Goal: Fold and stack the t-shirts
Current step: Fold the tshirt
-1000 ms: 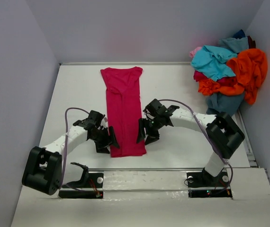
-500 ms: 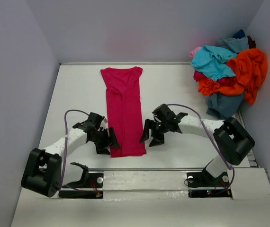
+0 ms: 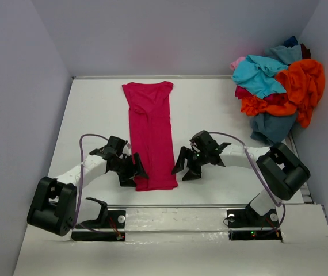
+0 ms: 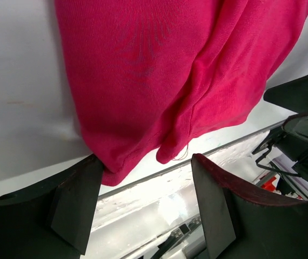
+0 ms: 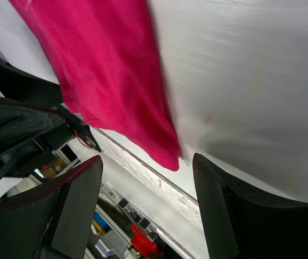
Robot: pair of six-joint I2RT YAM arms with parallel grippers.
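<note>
Crimson-magenta t-shirt [image 3: 149,135] lies flat on the white worktop [image 3: 216,109], folded into a long narrow strip, with its near hem between the two sets of jaws. The left jaws stand wide at the hem's left corner. In the left wrist view that corner reaches into the gap and lies just beside one finger [image 4: 75,208], while the other finger [image 4: 213,210] is clear of the cloth, so nothing is pinched. The right jaws are also spread wide, low over the worktop just beside the strip's right edge. The hem's right corner shows in their gap, apart from both fingers. A heap of other t-shirts [image 3: 279,86], orange, turquoise, pink and dark blue, sits well beyond the right jaws, off to their right.
</note>
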